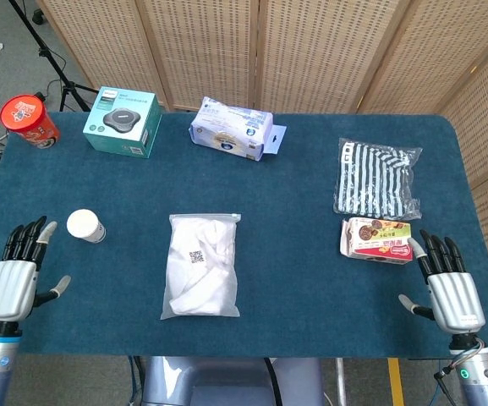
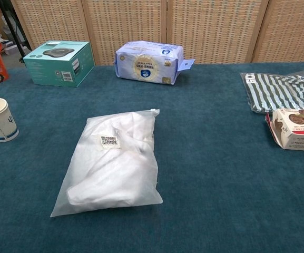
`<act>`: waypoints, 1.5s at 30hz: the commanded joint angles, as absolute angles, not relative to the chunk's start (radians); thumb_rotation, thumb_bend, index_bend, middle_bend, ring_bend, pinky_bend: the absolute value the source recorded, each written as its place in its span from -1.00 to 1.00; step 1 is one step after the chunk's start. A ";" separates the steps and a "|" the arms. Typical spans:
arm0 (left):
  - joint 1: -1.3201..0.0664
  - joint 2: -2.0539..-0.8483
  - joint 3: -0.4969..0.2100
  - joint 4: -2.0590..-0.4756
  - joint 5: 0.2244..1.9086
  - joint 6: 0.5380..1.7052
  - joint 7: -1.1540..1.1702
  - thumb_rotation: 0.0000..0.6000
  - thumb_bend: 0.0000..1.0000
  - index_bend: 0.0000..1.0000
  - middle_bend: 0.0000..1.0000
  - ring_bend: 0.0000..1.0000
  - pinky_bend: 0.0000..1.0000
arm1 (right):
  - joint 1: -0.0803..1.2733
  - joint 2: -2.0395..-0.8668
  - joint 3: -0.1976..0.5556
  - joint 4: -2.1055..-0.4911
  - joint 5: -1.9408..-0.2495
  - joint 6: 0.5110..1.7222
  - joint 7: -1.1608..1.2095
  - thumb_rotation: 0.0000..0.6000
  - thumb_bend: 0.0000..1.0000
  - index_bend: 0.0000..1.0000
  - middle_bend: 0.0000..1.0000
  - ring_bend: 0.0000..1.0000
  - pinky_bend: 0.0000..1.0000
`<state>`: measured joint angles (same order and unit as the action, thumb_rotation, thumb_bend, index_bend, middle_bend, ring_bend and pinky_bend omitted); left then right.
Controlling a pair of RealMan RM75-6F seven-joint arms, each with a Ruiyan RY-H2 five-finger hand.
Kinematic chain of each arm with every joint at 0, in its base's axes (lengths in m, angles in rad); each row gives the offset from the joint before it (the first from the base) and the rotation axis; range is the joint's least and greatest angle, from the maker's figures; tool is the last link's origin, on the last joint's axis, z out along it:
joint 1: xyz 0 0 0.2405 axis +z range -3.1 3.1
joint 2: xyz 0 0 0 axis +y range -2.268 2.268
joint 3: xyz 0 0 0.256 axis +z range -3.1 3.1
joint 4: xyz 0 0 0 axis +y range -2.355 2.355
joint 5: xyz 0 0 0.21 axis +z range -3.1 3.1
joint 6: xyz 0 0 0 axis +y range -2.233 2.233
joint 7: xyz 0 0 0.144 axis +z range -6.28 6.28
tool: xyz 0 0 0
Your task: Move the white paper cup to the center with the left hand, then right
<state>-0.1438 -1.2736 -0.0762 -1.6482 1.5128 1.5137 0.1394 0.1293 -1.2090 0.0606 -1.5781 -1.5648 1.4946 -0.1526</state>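
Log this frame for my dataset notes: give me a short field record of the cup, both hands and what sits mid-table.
cup: white paper cup, upright, on the table's left side, untouched
left robot hand: open, fingers spread, near the table's front-left edge, short of the cup
right robot hand: open, near the front-right edge, beside the snack box
centre: clear plastic bag of white fabric lying flat
task state: not started

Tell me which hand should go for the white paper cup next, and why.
Left. The left hand lies open just beside the upright white paper cup on the table's left side; the right hand sits at the far right edge, beyond the clear plastic bag.
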 commanded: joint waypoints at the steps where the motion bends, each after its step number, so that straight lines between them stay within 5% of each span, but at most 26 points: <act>1: -0.154 -1.253 -0.093 -1.657 1.475 1.482 0.120 1.00 -0.58 -1.00 -1.00 -1.00 -1.00 | 0.131 -1.209 0.062 -1.576 -1.560 1.490 -0.151 1.00 -0.74 -1.00 -1.00 -1.00 -1.00; 10: -0.234 -1.140 -0.165 -1.700 1.357 1.334 0.119 1.00 -0.58 -1.00 -1.00 -1.00 -1.00 | 0.134 -1.213 0.063 -1.575 -1.559 1.484 -0.155 1.00 -0.74 -1.00 -1.00 -1.00 -1.00; 19: -0.383 -0.977 -0.203 -1.729 1.114 0.967 0.091 1.00 -0.57 -1.00 -1.00 -1.00 -1.00 | 0.137 -1.220 0.064 -1.567 -1.565 1.488 -0.148 1.00 -0.74 -1.00 -1.00 -1.00 -1.00; 38: -0.614 -0.965 -0.176 -1.562 0.802 0.595 0.134 1.00 -0.56 -1.00 -1.00 -1.00 -1.00 | 0.142 -1.235 0.068 -1.557 -1.546 1.473 -0.156 1.00 -0.74 -1.00 -1.00 -1.00 -1.00; 45: -0.666 -0.992 -0.139 -1.514 0.754 0.552 0.140 1.00 -0.55 -1.00 -1.00 -1.00 -1.00 | 0.141 -1.236 0.069 -1.558 -1.545 1.477 -0.158 1.00 -0.74 -1.00 -1.00 -1.00 -1.00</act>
<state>-0.6614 -0.9877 -0.1434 -1.5171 0.7579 0.5537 0.1386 0.1410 -1.2363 0.0693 -1.5581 -1.5453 1.4767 -0.1584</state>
